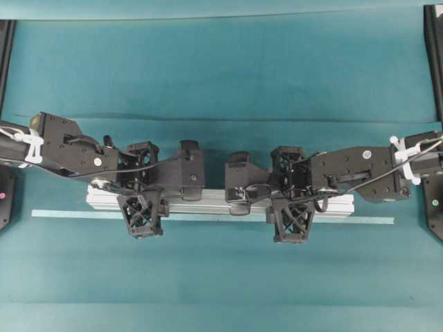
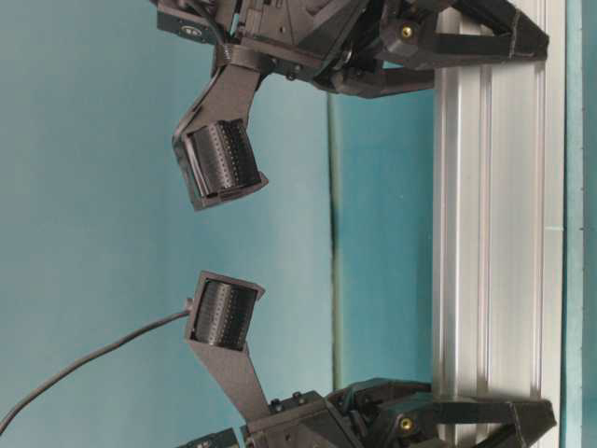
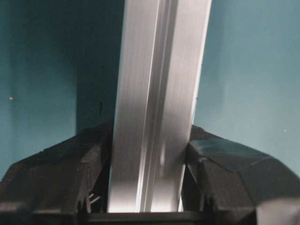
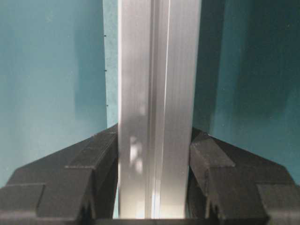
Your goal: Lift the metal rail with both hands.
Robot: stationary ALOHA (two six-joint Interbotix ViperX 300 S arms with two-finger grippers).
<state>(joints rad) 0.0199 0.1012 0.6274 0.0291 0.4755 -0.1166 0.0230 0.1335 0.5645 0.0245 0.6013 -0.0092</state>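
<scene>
Metal rail: the grooved aluminium extrusion (image 1: 208, 204) lies lengthwise across the middle of the teal tabletop (image 1: 221, 69), spanned by both arms.
Left end effector: (image 1: 142, 183) clamped across the rail near its left end; the left wrist view shows the rail (image 3: 157, 108) pressed between both black fingers (image 3: 61, 178).
Right end effector: (image 1: 292, 190) closed on the rail toward its right end; in the right wrist view the bar (image 4: 157, 108) fills the gap between the fingers (image 4: 75, 183).
Tape strip: a thin pale-green strip (image 1: 69, 214) runs parallel just beside the rail's near edge, visible overhead and as a pale edge (image 2: 572, 224) at table level.
Table-level view: turned on its side; it alone shows the rail's long grooved face (image 2: 490, 224) and two ribbed black camera housings (image 2: 224, 168) angled off the wrists.
Overhead view: only here do both arms show whole, reaching in from opposite sides.
Surface: teal cloth with a crease (image 1: 221, 119) behind the arms; black frame posts (image 1: 435, 55) at the corners.
</scene>
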